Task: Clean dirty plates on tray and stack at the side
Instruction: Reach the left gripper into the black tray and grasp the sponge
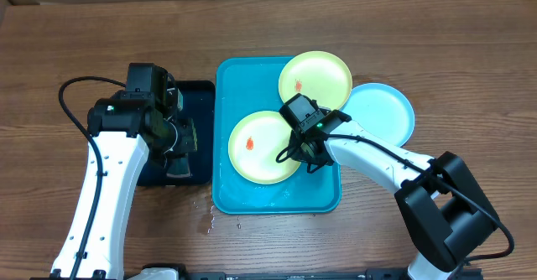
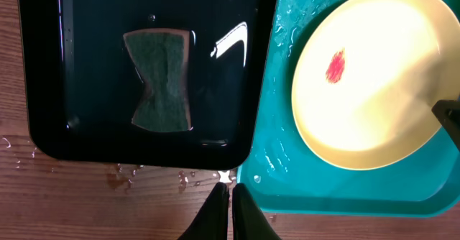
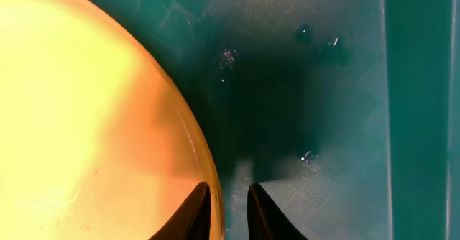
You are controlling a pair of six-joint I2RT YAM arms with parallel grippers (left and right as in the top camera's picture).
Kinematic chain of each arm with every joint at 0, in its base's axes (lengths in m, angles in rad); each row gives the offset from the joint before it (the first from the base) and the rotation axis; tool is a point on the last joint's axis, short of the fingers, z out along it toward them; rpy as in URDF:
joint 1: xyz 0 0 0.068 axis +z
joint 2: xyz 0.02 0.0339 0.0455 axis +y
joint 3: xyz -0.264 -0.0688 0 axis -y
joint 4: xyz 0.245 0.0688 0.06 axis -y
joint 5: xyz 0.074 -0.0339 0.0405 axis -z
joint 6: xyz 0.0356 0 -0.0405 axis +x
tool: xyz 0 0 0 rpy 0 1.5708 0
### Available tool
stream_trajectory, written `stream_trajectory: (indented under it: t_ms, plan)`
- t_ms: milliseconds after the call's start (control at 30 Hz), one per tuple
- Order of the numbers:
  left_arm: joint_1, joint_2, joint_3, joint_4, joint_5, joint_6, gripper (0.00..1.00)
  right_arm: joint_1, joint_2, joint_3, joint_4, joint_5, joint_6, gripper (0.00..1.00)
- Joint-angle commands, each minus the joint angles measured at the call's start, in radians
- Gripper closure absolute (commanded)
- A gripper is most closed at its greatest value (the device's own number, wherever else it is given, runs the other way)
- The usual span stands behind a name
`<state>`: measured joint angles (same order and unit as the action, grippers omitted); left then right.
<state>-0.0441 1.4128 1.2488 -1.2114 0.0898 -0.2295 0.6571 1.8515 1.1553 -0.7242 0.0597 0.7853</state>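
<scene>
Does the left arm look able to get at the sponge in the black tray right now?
Probably yes. The sponge lies alone in the black tray, nothing on it, and the left gripper hangs above the tray. Its jaws are shut, so they would need to open first.

Nothing to read here: no words, labels, brands or numbers show on anything in sight.

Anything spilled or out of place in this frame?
Yes: water drops lie on the table by the near edges of the black tray and the turquoise tray. One green plate also sticks out past the turquoise tray's far right corner.
</scene>
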Motion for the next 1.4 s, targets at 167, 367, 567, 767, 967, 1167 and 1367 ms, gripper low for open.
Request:
stream_trajectory:
  t_ms: [167,367,567,767,967,1167,1367]
  plan:
    - [-0.002,-0.02,0.014,0.003,-0.011,0.005,0.92,0.005,-0.009,-0.01,0.005,0.014,0.004,0.78]
    - [-0.002,-0.02,0.014,0.003,-0.012,0.005,0.9,0.005,-0.009,-0.01,0.005,0.014,0.004,0.78]
    - [-0.002,-0.02,-0.001,0.005,-0.015,0.005,0.74,0.005,-0.009,-0.01,0.012,0.014,0.004,0.76]
    - [-0.002,-0.018,-0.055,0.032,-0.034,-0.023,0.74,0.005,-0.009,-0.01,0.018,0.014,0.004,0.76]
    - [-0.002,-0.008,-0.132,0.104,-0.108,-0.13,0.69,0.005,-0.009,-0.01,0.017,0.014,0.004,0.76]
    - [-0.002,0.03,-0.152,0.202,-0.108,-0.134,0.65,0.005,-0.009,-0.01,0.017,0.014,0.004,0.76]
    - [-0.002,0.083,-0.152,0.267,-0.125,-0.134,0.64,0.005,-0.009,-0.01,0.017,0.014,0.004,0.76]
